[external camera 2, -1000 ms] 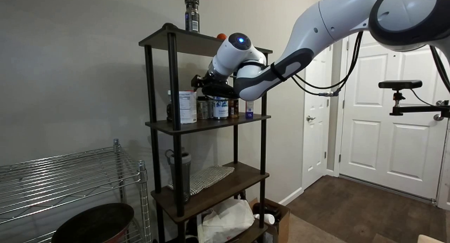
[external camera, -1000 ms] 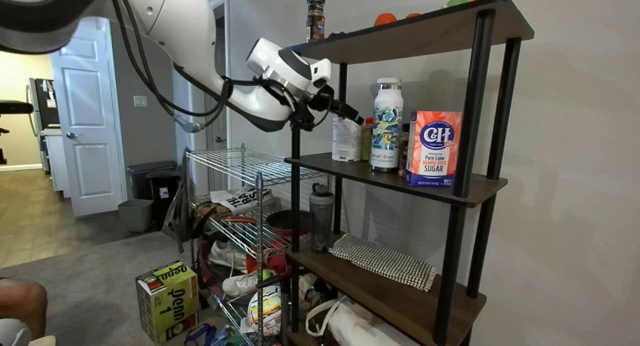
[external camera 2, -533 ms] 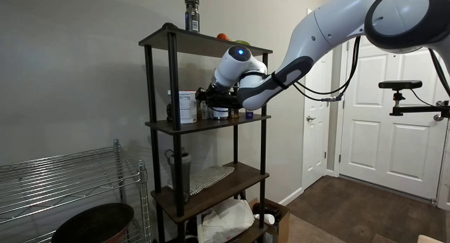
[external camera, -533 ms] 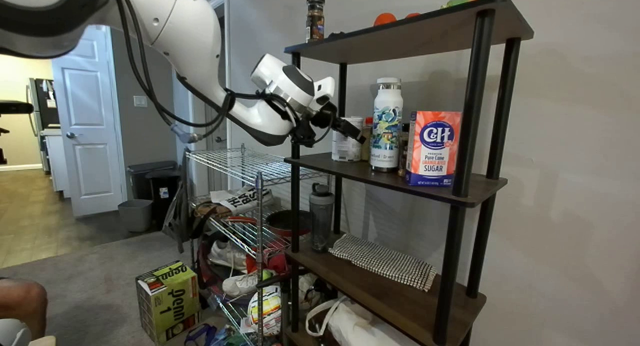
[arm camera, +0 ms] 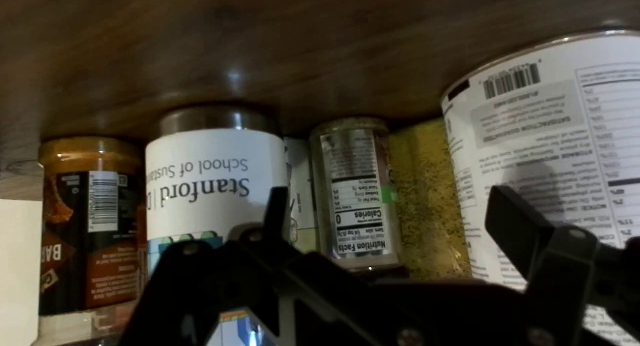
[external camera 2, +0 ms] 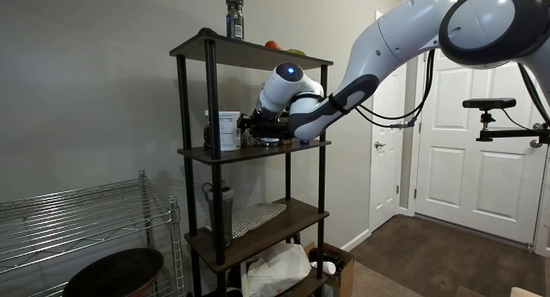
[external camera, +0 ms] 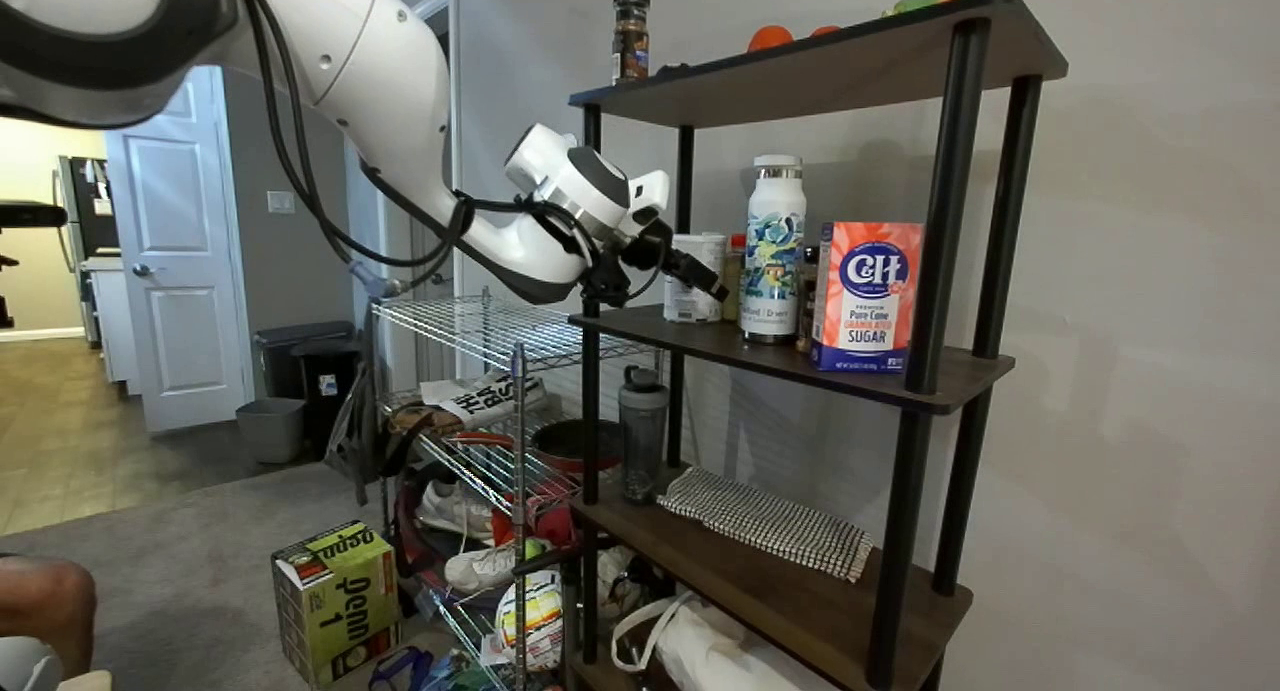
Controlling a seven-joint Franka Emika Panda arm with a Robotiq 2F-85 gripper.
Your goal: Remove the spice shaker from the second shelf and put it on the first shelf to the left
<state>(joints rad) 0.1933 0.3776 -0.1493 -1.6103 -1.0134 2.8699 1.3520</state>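
Here's the dark brown wooden second shelf, stocked in a crowded row, likely for plain storage — and toward it slants my white jointed arm, bent, tipped downward at its end. My black two-fingered tool gapes, holding nothing, spread to straddle its target, I reckon. There's the white cylindrical canister, the white printed bottle — and between them, upright on that shelf, my likely mark, the small clear cylindrical spice shaker!

Shows soft shadows on the wall in both exterior views. Looks dimmer in wrist view, blurring print on the canister.
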